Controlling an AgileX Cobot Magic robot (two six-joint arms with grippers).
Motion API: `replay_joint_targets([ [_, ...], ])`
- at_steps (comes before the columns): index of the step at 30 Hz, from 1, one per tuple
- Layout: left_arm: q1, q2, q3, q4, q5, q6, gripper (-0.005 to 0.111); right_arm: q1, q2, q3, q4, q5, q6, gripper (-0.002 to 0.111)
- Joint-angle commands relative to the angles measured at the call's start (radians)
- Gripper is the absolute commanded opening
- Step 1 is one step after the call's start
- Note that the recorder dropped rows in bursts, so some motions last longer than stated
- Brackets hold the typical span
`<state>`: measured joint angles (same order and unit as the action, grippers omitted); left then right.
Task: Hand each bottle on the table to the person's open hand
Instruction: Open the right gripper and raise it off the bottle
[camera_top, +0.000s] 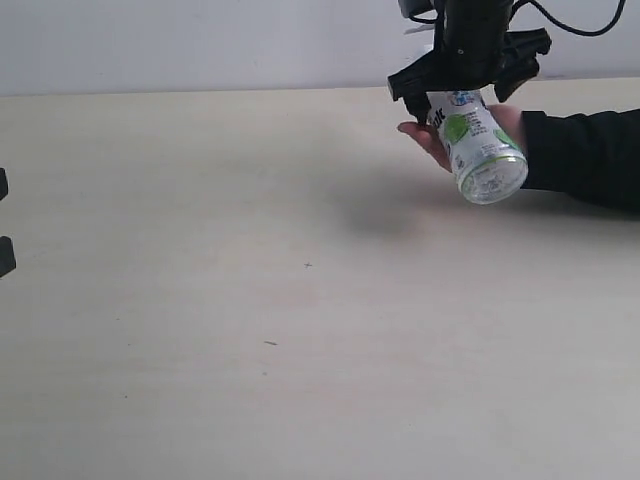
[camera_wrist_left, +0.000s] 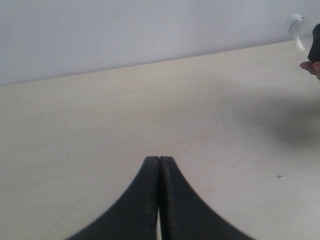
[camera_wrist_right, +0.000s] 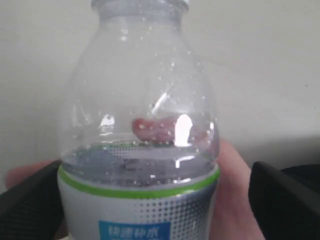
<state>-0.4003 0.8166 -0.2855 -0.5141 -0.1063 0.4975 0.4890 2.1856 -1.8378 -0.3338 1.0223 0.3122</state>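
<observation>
Bottle (camera_top: 480, 145) in person's hand (camera_top: 510, 122), right fingers (camera_wrist_right: 282, 200) wide apart beside it; left fingers (camera_wrist_left: 145, 200) together.

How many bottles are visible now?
1. The green-label bottle is tilted against the person's hand, under the right claw. Others may be out of view.
</observation>
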Motion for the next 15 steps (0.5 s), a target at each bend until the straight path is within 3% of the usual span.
replay_joint_targets([
  [1, 0.003, -0.002, 0.005, 0.005, -0.001, -0.004, 0.0, 0.0, -0.035, -0.008, -0.009, -0.017, -0.039, 0.091],
  [10, 0.003, -0.002, 0.005, 0.005, -0.001, -0.004, 0.0, 0.0, -0.288, 0.034, 0.289, 0.015, -0.364, 0.091],
  [15, 0.003, -0.002, 0.005, 0.005, -0.001, -0.004, 0.0, 0.0, -0.471, 0.225, 0.334, -0.003, -0.418, 0.091],
])
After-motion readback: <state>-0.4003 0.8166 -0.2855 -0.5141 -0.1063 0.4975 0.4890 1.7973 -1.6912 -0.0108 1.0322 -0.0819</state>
